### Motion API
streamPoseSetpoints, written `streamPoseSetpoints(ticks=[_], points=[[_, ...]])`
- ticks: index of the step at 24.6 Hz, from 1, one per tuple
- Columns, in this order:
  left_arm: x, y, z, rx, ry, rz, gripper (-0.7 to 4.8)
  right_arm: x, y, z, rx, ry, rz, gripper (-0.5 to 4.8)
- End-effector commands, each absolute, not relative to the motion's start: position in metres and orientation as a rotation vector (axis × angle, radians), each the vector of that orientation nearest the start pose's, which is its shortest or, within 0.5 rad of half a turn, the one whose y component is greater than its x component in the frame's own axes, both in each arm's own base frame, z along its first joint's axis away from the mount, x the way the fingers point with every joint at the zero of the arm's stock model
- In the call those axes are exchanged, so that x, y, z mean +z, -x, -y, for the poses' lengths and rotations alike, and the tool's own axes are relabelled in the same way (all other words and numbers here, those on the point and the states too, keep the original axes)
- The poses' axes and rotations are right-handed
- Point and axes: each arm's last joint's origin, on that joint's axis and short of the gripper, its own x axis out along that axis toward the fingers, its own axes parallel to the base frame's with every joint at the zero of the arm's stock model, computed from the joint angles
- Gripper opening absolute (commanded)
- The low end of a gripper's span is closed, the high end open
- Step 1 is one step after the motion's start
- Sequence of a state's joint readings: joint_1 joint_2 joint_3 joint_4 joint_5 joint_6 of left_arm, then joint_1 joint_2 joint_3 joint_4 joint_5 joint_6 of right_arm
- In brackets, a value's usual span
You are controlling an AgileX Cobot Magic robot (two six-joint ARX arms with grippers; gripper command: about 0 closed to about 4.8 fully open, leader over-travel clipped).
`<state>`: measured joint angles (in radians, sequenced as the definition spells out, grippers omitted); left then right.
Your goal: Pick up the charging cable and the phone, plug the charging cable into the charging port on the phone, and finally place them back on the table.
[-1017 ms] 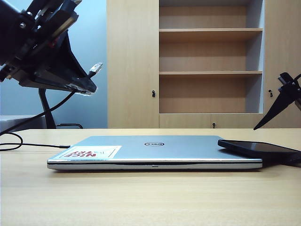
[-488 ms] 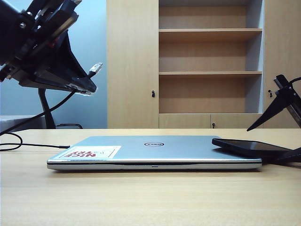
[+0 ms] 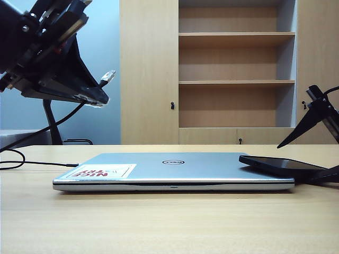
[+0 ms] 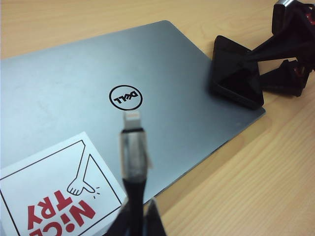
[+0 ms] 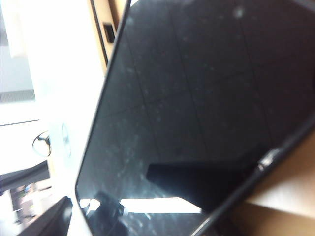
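My left gripper (image 3: 99, 97) hangs high at the left, shut on the charging cable (image 4: 132, 162). The cable's silvery plug tip (image 3: 108, 76) sticks out past the fingers, above the silver laptop (image 4: 74, 98). The black phone (image 3: 280, 165) lies on the laptop's right corner and overhangs it. My right gripper (image 3: 296, 163) is open at the phone's outer end. One finger (image 3: 310, 119) slants above the screen with a gap, the other lies low beside the phone. The phone's screen (image 5: 197, 98) fills the right wrist view. I cannot make out the charging port.
The closed laptop (image 3: 175, 169) with a red-and-white sticker (image 3: 100, 171) lies mid-table (image 3: 169, 222). The cable's slack (image 3: 32, 163) trails over the table at the left. A wooden shelf cabinet (image 3: 235, 79) stands behind.
My right gripper has come in leftward and lower around the phone's end. The phone has slid slightly left on the laptop. The left gripper and cable have stayed still.
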<state>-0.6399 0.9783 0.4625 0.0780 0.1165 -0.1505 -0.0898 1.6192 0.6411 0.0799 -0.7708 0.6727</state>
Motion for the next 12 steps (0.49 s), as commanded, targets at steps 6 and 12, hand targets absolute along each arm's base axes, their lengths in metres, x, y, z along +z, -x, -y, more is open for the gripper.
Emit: streamPoseSetpoints(ticks=[6, 12], points=[[0.2159, -0.1610, 0.1243, -0.716, 0.026, -0.468, -0.06, 0.1143, -0.2733, -0.0067, 0.187, -0.881, -1.053, 3.63], [0.2158, -0.1610, 0.1244, -0.716, 0.026, -0.468, -0.06, 0.1141, -0.2734, -0.0063, 0.172, -0.874, -1.050, 3.25]])
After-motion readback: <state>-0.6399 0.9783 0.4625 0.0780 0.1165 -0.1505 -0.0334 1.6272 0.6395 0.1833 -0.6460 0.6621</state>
